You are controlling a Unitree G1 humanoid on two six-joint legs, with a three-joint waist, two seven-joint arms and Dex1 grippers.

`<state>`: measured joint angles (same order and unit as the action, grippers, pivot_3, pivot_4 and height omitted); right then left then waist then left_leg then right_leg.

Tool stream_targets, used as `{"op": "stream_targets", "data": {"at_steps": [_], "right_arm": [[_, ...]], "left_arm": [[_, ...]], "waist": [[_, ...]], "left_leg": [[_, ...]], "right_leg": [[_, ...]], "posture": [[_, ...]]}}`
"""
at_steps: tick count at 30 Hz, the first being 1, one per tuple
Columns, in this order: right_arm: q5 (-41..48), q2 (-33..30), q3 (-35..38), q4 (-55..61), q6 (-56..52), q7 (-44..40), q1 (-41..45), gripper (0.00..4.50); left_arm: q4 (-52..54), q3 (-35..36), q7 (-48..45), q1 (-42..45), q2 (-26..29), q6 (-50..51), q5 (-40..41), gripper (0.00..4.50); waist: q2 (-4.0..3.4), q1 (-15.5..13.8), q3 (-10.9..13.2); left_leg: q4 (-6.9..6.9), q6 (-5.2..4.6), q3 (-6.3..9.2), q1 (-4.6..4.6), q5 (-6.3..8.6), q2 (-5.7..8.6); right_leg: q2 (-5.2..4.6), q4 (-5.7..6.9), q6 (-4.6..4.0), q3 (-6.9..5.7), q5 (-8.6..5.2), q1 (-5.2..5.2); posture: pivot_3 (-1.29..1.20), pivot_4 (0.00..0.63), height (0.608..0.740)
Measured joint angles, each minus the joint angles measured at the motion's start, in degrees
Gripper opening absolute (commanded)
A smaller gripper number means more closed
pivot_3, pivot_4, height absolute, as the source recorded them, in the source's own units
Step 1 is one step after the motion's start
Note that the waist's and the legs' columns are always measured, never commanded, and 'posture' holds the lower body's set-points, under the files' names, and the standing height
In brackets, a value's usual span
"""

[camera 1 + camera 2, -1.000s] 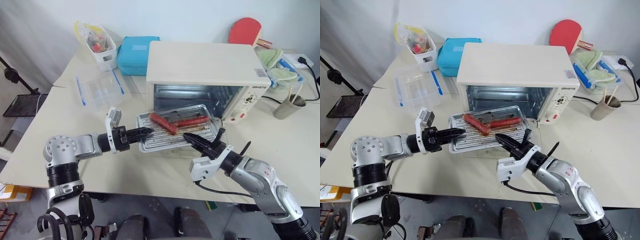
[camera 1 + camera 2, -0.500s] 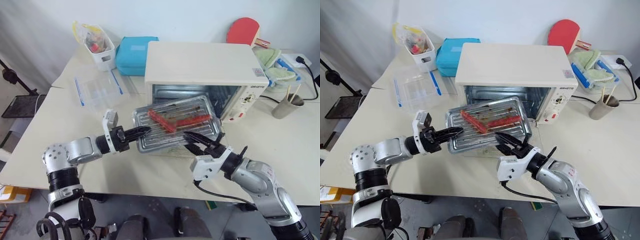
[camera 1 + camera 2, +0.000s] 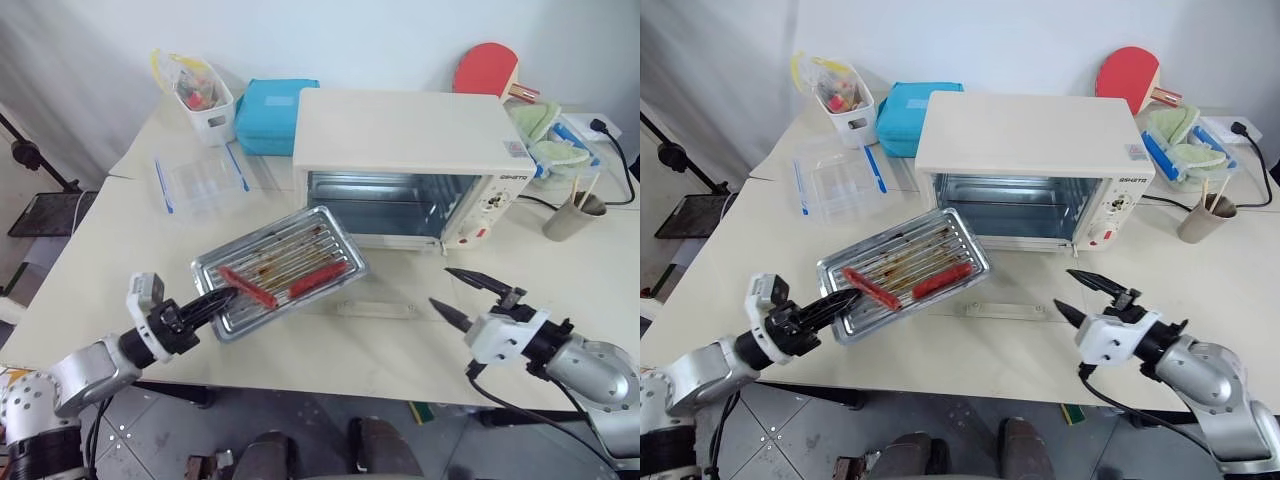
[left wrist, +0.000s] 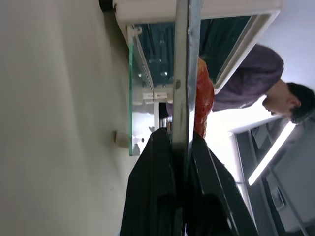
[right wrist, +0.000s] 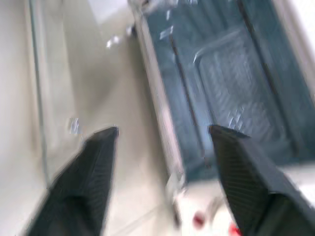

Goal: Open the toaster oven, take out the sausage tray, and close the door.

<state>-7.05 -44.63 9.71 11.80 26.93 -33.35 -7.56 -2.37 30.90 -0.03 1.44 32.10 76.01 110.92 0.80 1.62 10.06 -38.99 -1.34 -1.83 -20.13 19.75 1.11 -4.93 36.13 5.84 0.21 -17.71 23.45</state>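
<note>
Beige tabletop (image 3: 120,250), cluttered at back. L gripper (image 3: 208,303) clenched on near-left corner of shallow silver metal sausage tray (image 3: 280,268), held tilted at 8 o'clock from cream boxy toaster oven (image 3: 410,165). Stiff, light, greasy; sausages could roll, so pinch rim. Glass door (image 3: 378,307) lies flat, still partly under tray. R gripper (image 3: 462,294) released, empty, at 5 o'clock.

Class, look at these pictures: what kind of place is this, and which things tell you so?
Probably a lab or workroom staged as a kitchen: a toaster oven and sausage tray sit on a plain table beside a table-tennis paddle and a clear plastic box.
</note>
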Motion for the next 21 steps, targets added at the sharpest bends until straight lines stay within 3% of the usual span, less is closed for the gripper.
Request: {"op": "stream_targets", "data": {"at_steps": [5, 13, 21], "right_arm": [[10.59, -1.00, 0.09, -9.38, 1.10, -7.35, 0.09, 0.11], [21.78, -1.09, -2.66, -24.27, -4.21, -23.27, 6.85, 0.05], [25.06, 1.50, -5.04, -28.81, -7.55, -31.55, 13.60, 0.05]], "left_arm": [[4.41, 4.76, -1.02, -8.31, -2.21, -2.81, 0.07, 0.01], [13.14, 12.98, -0.69, -20.40, -11.39, -11.48, 0.12, 0.01], [23.10, 11.39, 2.77, -24.31, -20.53, -20.81, 0.16, 0.01]], "waist": [[-0.01, 0.00, 0.00], [-0.03, -0.03, 0.02], [-0.06, -0.17, 0.02]], "left_leg": [[0.04, -0.05, 0.00, -0.01, 0.03, -0.05], [0.05, -0.16, -0.01, -0.03, 0.17, -0.04], [0.04, -0.18, 0.00, -0.05, 0.27, -0.01]], "right_leg": [[-0.03, -0.10, -0.02, -0.02, -0.01, -0.01], [-0.15, -0.21, -0.04, -0.05, -0.02, -0.04], [-0.22, -0.28, -0.03, -0.12, -0.02, -0.07]], "posture": [[0.00, 0.150, 0.740], [0.00, 0.150, 0.740], [0.00, 0.150, 0.740]]}}
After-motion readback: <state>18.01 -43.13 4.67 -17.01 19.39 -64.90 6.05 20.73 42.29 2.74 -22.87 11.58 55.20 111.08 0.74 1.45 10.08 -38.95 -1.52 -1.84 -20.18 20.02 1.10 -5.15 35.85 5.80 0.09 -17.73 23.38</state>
